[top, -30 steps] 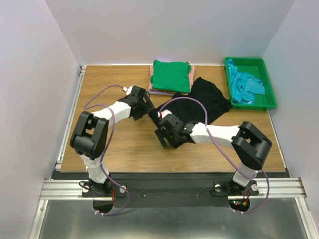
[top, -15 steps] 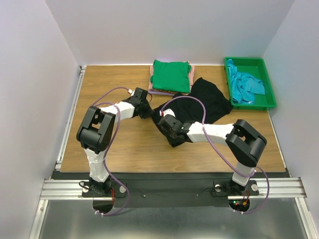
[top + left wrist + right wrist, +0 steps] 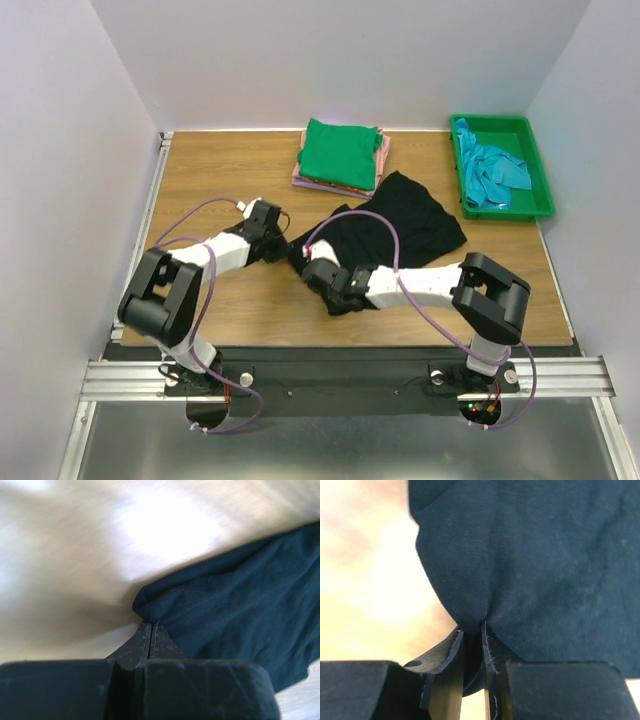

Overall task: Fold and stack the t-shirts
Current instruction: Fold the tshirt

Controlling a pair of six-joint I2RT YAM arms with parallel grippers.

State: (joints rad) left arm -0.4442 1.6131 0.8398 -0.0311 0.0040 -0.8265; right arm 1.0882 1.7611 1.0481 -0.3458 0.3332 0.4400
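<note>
The black t-shirt (image 3: pixel 405 222) lies crumpled mid-table. My left gripper (image 3: pixel 284 247) is at its left corner, jaws pressed shut with the cloth edge (image 3: pixel 150 611) pinched at the tips. My right gripper (image 3: pixel 320 282) sits at the shirt's near-left edge, jaws closed on a fold of black cloth (image 3: pixel 473 628) that bunches between the fingers. A folded green t-shirt (image 3: pixel 341 154) tops a stack at the back, with pink (image 3: pixel 384 150) and lilac (image 3: pixel 306 182) edges showing beneath it. A teal t-shirt (image 3: pixel 491 170) lies in the green tray (image 3: pixel 533 206).
The tray stands at the back right corner. Purple cables (image 3: pixel 190 215) loop over both arms. Bare wood tabletop (image 3: pixel 210 170) shows at the left and along the near edge.
Both grippers closed on the black shirt's left edge. Both arms then drew toward the near left, dragging that edge away from the stack.
</note>
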